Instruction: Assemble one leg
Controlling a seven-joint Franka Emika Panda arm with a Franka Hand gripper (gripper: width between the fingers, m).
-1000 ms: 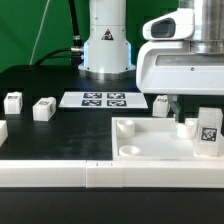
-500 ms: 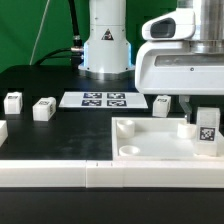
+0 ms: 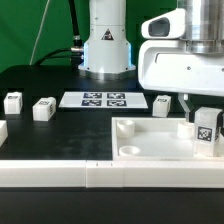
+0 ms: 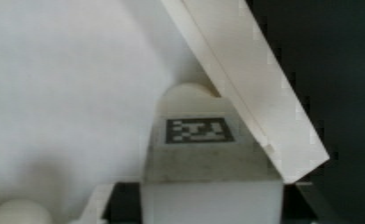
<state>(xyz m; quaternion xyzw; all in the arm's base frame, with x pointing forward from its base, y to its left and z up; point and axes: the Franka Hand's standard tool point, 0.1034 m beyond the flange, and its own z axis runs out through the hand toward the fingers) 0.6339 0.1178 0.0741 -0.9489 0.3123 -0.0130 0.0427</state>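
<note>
My gripper (image 3: 203,112) is shut on a leg (image 3: 206,136), a small white block with a black-and-white tag facing the camera. It holds the leg upright at the near-right corner of the large flat white square piece (image 3: 150,140), just above or on its surface; I cannot tell whether they touch. In the wrist view the leg (image 4: 200,150) fills the space between the dark fingers (image 4: 129,205), with its tag showing. The square piece's raised rim (image 4: 250,80) runs diagonally past it.
Three more legs lie on the black table, two at the exterior view's left (image 3: 13,101) (image 3: 43,108) and one by the square piece's back edge (image 3: 161,104). The marker board (image 3: 105,99) lies before the robot base (image 3: 105,45). A white ledge (image 3: 60,172) runs along the front.
My gripper has closed on the leg, and both have turned a little. Nothing else has moved.
</note>
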